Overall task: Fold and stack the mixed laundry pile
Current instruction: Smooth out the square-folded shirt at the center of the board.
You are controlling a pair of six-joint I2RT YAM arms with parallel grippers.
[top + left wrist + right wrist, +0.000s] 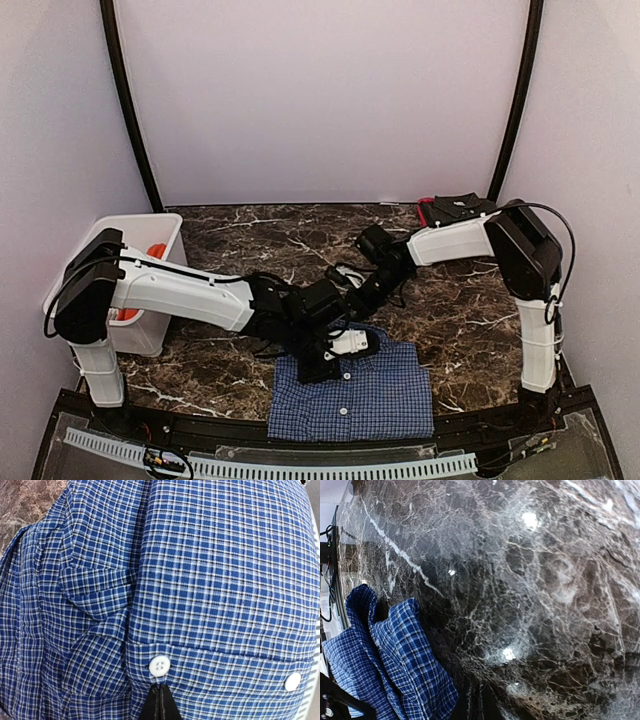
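The blue-and-white checked shirt (pixel 352 398) lies folded flat at the table's near edge, collar toward the back. My left gripper (pixel 335 355) is down on its collar end. In the left wrist view the left gripper (pixel 160 692) is shut, its black tips pressed against the checked cloth (pixel 215 575) just below a white button (pixel 159 666). I see no cloth between the fingers. My right gripper (pixel 350 290) hovers just behind the shirt; in its wrist view this gripper (pixel 481 702) is shut and empty over bare marble, with the shirt (pixel 395 665) to its left. The orange-red shirt (pixel 157 248) lies in the basket.
A white plastic basket (pixel 150 335) stands at the left edge of the dark marble table (pixel 300 235). A stack of folded black and red clothes (pixel 455 210) sits at the back right. A perforated white rail (pixel 300 465) runs along the near edge.
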